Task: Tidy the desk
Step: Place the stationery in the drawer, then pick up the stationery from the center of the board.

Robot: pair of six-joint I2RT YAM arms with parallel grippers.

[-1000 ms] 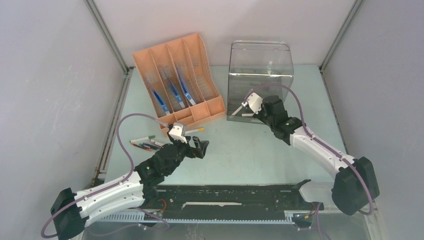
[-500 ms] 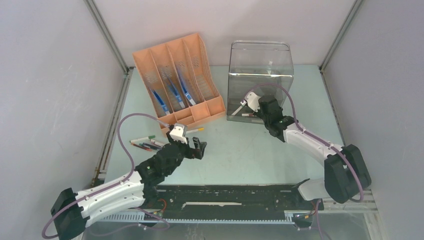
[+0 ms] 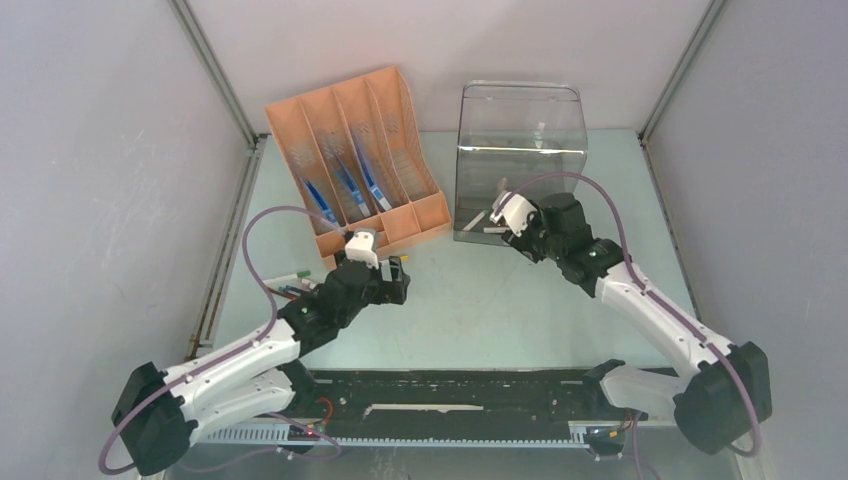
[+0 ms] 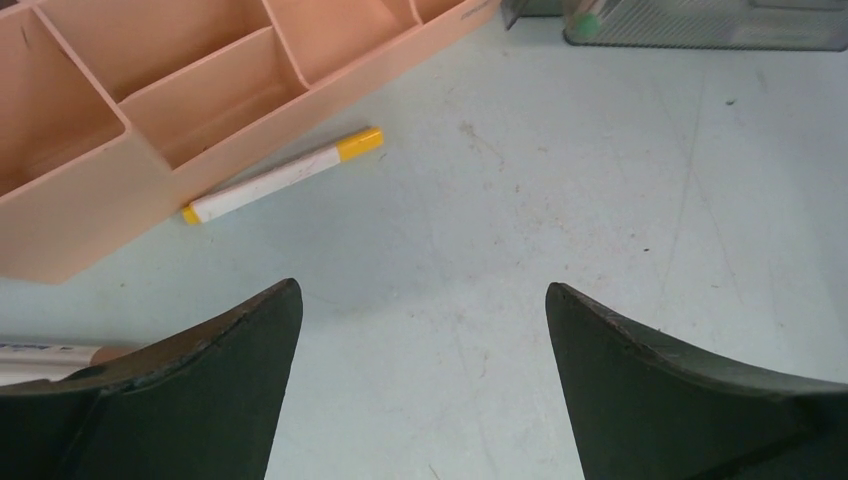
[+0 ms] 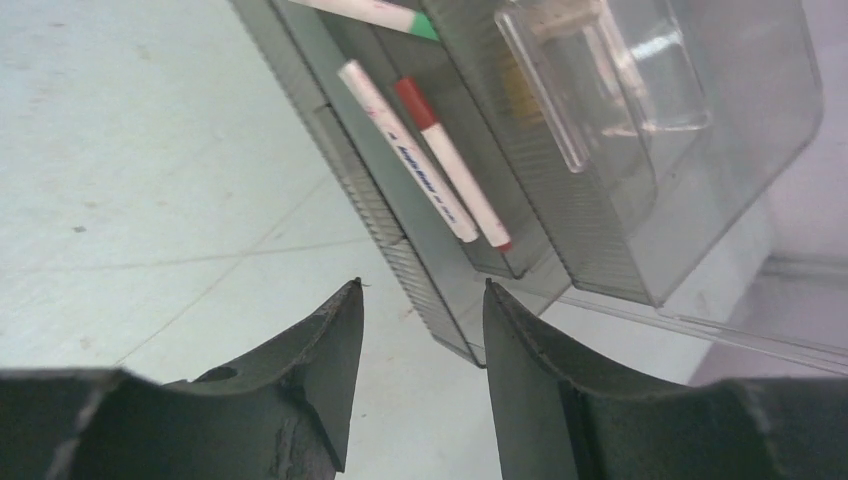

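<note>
Pale green worktop (image 3: pixel 520 310) fills the enclosure floor, with frame rails (image 3: pixel 228 262) along its left and right edges. Left tool (image 4: pixel 422 290) is wide apart and empty, over bare surface just short of a yellow-capped marker (image 4: pixel 283 176) lying against the orange file organizer (image 3: pixel 355 150) at far left. Right tool (image 5: pixel 422 285) is narrowly apart and empty, at the front lip of the clear organizer (image 5: pixel 640 150), far centre. Open surface across the middle and toward the right edge.

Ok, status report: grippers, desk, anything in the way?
Left gripper open, empty, near yellow-capped marker. Right gripper open, empty, at clear organizer. Desk not tidy: loose markers left side. Nothing blocking either gripper.
</note>
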